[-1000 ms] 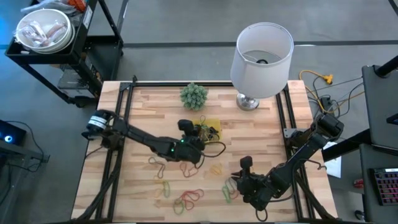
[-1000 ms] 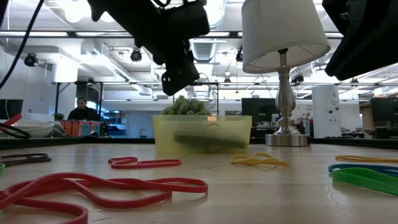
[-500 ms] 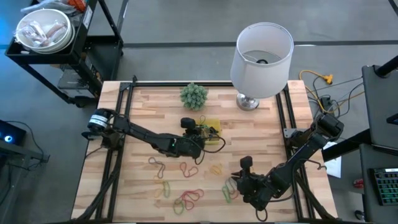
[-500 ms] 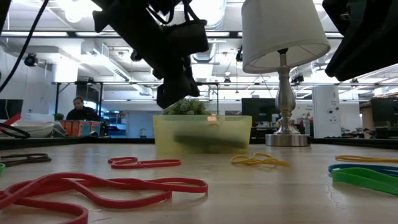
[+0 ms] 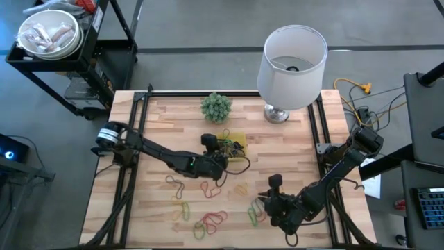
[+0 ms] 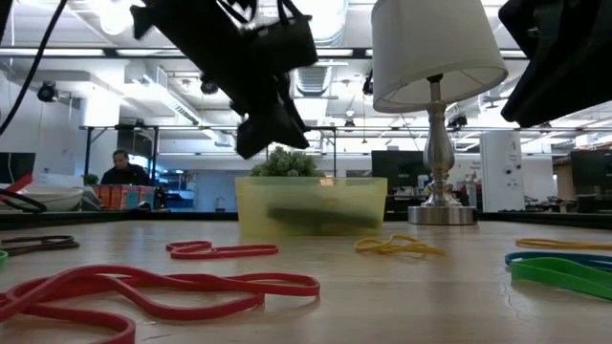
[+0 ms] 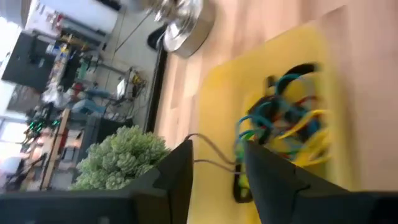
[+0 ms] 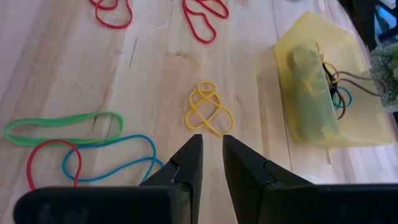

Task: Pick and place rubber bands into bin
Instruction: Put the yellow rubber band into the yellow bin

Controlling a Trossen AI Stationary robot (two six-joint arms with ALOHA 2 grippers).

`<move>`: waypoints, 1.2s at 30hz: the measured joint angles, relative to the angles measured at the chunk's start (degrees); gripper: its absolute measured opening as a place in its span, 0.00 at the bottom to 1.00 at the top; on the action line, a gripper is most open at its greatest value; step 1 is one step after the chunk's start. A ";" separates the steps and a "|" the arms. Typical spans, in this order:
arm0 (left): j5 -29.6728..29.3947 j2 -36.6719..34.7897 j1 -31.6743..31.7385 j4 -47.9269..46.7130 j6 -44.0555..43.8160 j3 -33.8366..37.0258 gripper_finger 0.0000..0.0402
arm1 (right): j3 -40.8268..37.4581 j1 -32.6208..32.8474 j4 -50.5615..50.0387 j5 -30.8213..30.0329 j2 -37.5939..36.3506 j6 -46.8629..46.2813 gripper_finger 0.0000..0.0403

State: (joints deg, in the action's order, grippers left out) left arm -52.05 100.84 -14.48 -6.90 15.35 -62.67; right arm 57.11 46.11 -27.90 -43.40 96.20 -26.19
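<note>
Looking down from the high view, the left gripper [image 5: 220, 148] hung over the yellow bin [image 5: 233, 144] near the table's middle, its arm stretched low across the boards from the left edge. The right gripper [image 5: 272, 196] waited near the front right, beside loose rubber bands [image 5: 210, 221] scattered along the near half of the table [image 5: 291, 139].

From the low view, the bands lay flat and limp, a red one [image 6: 172, 289] nearest; they looked light, soft and floppy, so a pinch across a single strand where a loop lifts off the wood seemed the likeliest hold.

Through the left wrist view, the fingers [image 7: 177, 171] stood apart with nothing between them, above a tangle of bands [image 7: 283, 127] already lying in the bin, next to the little green plant [image 7: 121, 155].

Through the right wrist view, the right fingers [image 8: 189, 163] were parted by a narrow gap and gripped nothing, pointing at a yellow band [image 8: 208, 112] just ahead, with green, blue and red loops [image 8: 74, 140] off to one side.
</note>
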 joint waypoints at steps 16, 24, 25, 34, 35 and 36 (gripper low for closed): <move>29.92 -12.37 -7.87 7.59 -2.88 13.17 0.32 | -8.31 -11.91 25.85 19.29 2.38 14.49 0.14; 29.99 -21.13 -9.67 18.54 -3.04 24.22 0.32 | -9.10 -17.65 27.64 23.55 3.29 15.07 0.25; 30.05 -22.28 -9.90 20.09 -3.04 25.32 0.32 | -9.10 -18.11 27.81 24.07 3.48 15.29 0.27; 30.40 -28.08 -12.08 24.80 -2.99 29.85 0.32 | -8.67 -21.66 34.64 30.57 8.91 17.85 0.42; 30.34 -28.30 -12.36 24.50 -3.02 30.07 0.32 | -8.62 -22.10 34.67 31.60 9.44 17.85 0.44; 30.35 -28.33 -12.60 24.67 -2.99 30.07 0.32 | -8.62 -22.50 34.76 32.66 9.80 17.82 0.45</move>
State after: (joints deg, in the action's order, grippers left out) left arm -21.70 72.51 -27.08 17.77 12.36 -32.60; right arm 48.49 23.61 6.87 -10.73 106.00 -8.36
